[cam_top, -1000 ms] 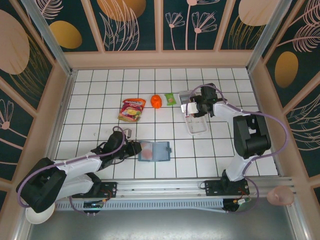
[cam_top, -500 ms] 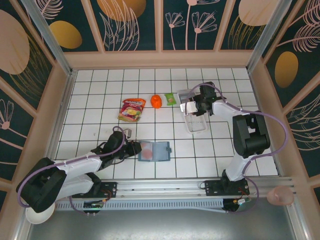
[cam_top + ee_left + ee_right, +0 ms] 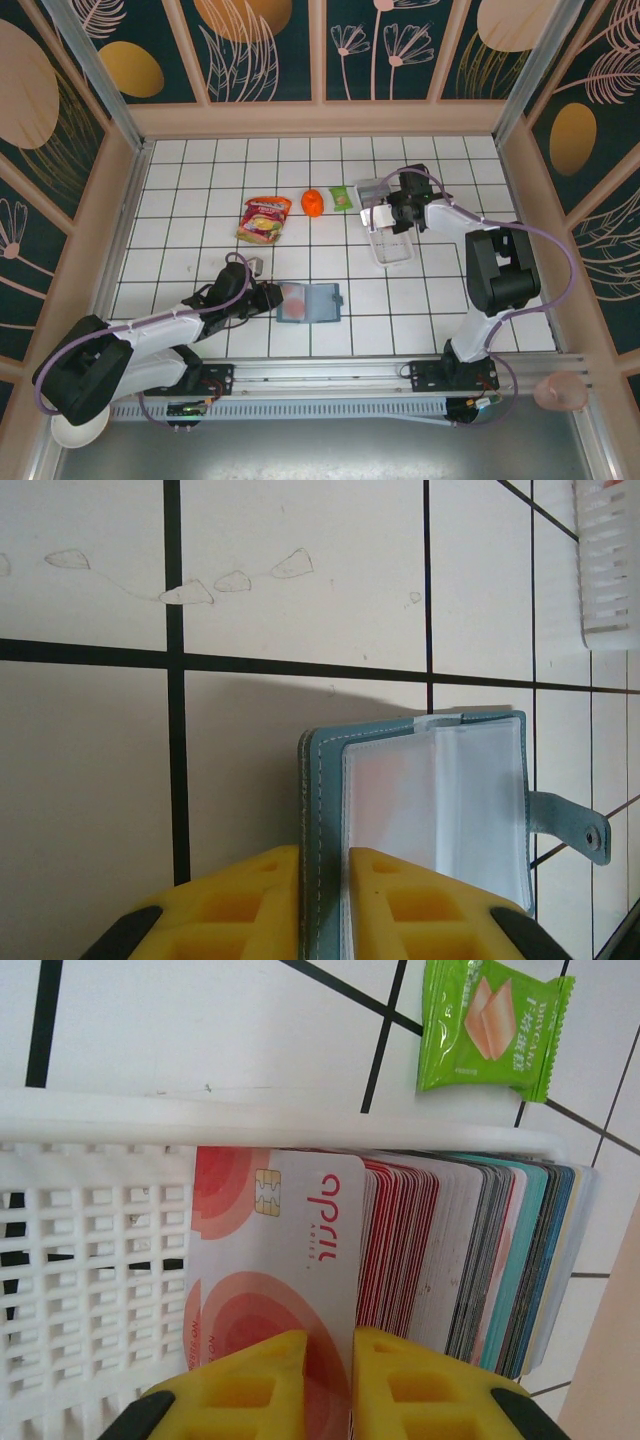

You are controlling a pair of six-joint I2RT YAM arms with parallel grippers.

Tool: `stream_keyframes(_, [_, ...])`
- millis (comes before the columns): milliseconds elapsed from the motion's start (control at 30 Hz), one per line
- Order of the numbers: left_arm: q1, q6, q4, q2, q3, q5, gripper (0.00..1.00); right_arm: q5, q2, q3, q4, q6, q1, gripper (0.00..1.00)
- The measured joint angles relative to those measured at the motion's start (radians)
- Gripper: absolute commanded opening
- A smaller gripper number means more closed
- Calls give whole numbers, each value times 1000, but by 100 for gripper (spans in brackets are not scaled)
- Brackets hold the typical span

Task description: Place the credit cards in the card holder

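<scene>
We log the right gripper (image 3: 330, 1345) pinching the front credit card (image 3: 275, 1250) in the white tray (image 3: 90, 1260). The card holder (image 3: 310, 302) lies open, well near-left of the tray (left gripper (image 3: 325, 865) clamps its cover).

Bare tiles lie between the holder (image 3: 312, 302) and the tray (image 3: 393, 250), and on to the right arm (image 3: 500, 275). The left gripper (image 3: 272, 297), clamped on the holder's left cover, blocks that side. Farther back a snack bag (image 3: 265, 218), an orange thing (image 3: 312, 203) and a green packet (image 3: 343, 198) stand in a row with gaps between. The right gripper (image 3: 330, 1345), pinched on the front card (image 3: 275, 1260), takes up the tray's far end, where the cards (image 3: 460, 1250) sit packed tight. The tray's near half is open.
</scene>
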Motion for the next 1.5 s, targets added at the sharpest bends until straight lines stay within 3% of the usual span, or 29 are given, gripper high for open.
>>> stream_keyframes(133, [0, 0, 0, 0, 0, 0, 21, 0, 0, 7, -12, -1, 0, 9])
stream_keyframes(467, [0, 0, -11, -5, -1, -7, 21, 5, -2, 12, -35, 4, 0, 8])
stream_keyframes(900, [0, 0, -10, -5, -6, -6, 21, 27, -52, -18, -98, 50, 17, 9])
stream_keyframes(1500, [0, 0, -11, -11, -18, -7, 22, 27, -8, -23, -106, 68, 28, 16])
